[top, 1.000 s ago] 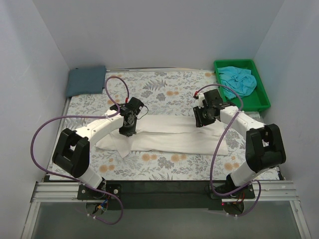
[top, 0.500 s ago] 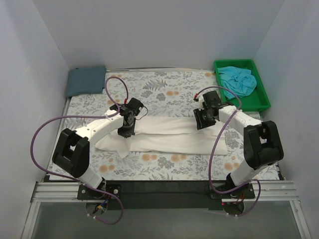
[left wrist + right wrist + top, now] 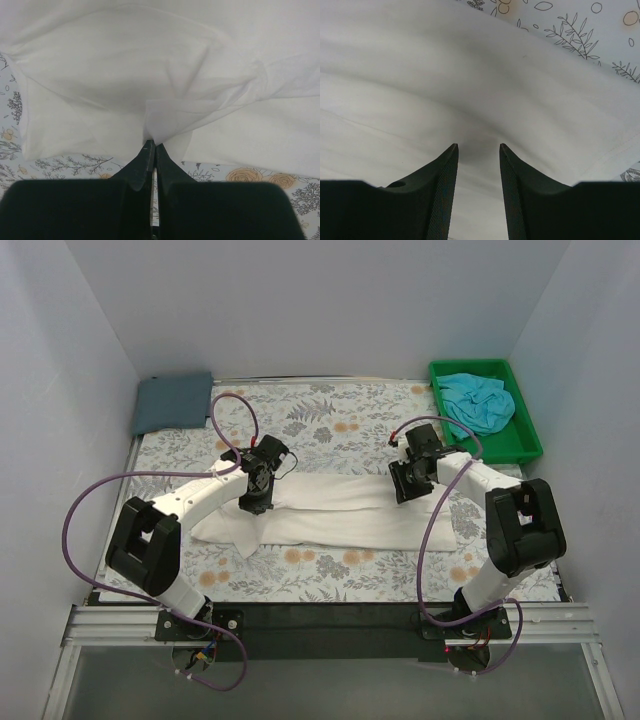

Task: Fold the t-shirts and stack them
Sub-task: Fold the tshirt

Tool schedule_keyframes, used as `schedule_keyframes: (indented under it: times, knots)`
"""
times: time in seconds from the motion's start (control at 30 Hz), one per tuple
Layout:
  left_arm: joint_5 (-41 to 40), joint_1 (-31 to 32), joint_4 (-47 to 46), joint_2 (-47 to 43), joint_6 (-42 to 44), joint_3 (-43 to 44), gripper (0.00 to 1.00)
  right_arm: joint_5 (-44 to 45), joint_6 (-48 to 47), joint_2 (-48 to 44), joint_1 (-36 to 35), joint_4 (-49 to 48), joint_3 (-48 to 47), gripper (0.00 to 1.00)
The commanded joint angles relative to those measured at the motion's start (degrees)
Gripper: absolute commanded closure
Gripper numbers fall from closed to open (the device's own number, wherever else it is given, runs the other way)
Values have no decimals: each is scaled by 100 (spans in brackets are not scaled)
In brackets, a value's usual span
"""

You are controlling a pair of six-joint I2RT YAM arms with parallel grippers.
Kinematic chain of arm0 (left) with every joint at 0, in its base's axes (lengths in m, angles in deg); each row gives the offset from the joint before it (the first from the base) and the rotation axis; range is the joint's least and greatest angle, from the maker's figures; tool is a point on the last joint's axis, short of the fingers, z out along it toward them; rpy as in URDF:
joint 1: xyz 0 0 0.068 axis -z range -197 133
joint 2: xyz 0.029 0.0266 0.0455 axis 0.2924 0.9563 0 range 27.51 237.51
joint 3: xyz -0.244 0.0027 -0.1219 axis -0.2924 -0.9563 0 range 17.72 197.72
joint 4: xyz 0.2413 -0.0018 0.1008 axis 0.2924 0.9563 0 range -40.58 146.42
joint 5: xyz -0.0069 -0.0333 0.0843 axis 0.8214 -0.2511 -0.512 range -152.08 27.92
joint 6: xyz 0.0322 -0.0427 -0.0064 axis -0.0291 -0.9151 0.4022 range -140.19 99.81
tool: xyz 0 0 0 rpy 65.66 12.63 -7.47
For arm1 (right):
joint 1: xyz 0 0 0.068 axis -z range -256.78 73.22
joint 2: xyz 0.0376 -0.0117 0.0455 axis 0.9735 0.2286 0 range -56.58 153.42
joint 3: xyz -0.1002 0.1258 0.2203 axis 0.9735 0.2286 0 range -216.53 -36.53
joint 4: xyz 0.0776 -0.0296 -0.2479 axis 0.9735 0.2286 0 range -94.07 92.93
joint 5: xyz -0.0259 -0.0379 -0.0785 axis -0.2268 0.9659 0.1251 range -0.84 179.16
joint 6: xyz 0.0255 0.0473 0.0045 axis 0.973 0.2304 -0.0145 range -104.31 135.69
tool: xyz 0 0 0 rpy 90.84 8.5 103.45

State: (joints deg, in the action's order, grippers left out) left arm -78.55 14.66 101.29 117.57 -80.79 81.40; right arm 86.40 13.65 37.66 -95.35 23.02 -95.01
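Observation:
The cream-white t-shirt (image 3: 340, 508) lies folded into a long band across the middle of the floral table cover; no print shows. My left gripper (image 3: 255, 502) is shut on a pinch of its cloth (image 3: 165, 120) near the band's left end. My right gripper (image 3: 402, 490) is open, its fingertips (image 3: 451, 150) just above the white cloth (image 3: 470, 90) near the band's right end. The slate blue-grey t-shirt (image 3: 172, 401) lies folded at the back left. The turquoise t-shirt (image 3: 478, 400) lies crumpled in the green bin.
The green bin (image 3: 526, 440) stands at the back right corner. The floral table cover (image 3: 330, 420) spreads across the table between grey walls. Purple cables loop from both arms.
My right gripper has lowered slightly toward the band's right end. My left gripper has stayed almost still, holding the cloth.

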Motion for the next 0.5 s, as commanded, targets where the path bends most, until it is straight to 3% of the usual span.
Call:
schedule_keyframes:
  times: [0.0, 0.17, 0.47]
  knots:
    - [30, -19, -134, -33, -66, 4, 99, 83, -77, 60, -33, 103, 29, 61]
    - [3, -20, -160, -15, -75, -40, 99, 601, 169, 113, 2, 174, 161, 62]
    - [-172, -55, -29, 20, -145, -57, 99, 549, 714, -1, 563, 270, 495, 62]
